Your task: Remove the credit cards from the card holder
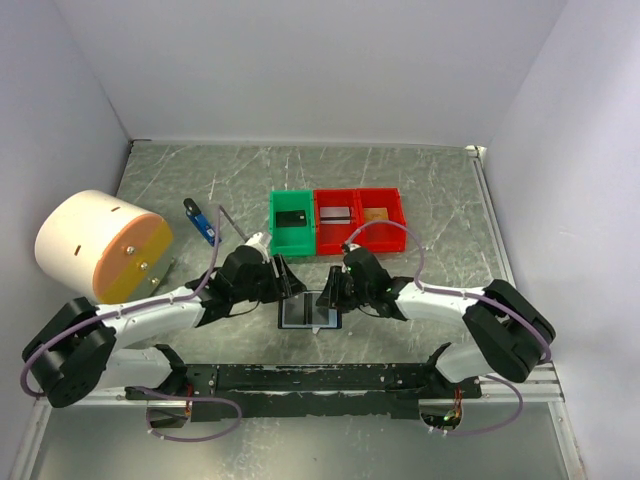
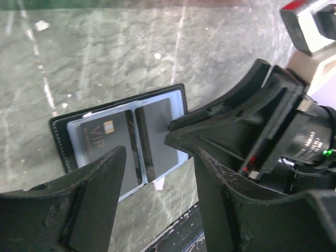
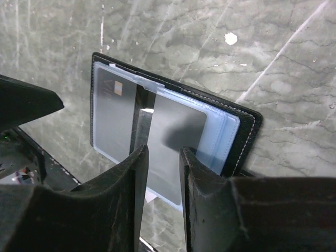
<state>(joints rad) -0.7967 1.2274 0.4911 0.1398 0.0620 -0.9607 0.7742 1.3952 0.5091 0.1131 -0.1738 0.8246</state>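
Lying open and flat on the grey marbled table top point(image 1: 430, 180), between the two arms, is the small black folding card holder point(image 3: 244, 128) with pale blue-clear plastic sleeves. One sleeve holds a dark rectangular plastic card marked VIP, with a gold chip point(image 2: 102, 139). The other holds a plain grey card point(image 3: 176, 134). The right gripper point(image 3: 161, 163) is poised over the grey card. Its jaws are drawn narrow with a slit between them, and it cannot be told whether they already pinch anything. The left gripper point(image 2: 157, 178) hovers beside the VIP leaf, jaws wide apart with nothing between them. Beyond stand a green plastic bin point(image 1: 293, 250) and two red plastic bins point(image 1: 359, 218), each with a card inside. The step in hand is judged to be drawing the grey card out. To do it well, the left fingers should press the VIP leaf down so the holder cannot slide. The right should catch the card's edge alone, not the sleeve film, and pull level along the sleeve's open side.
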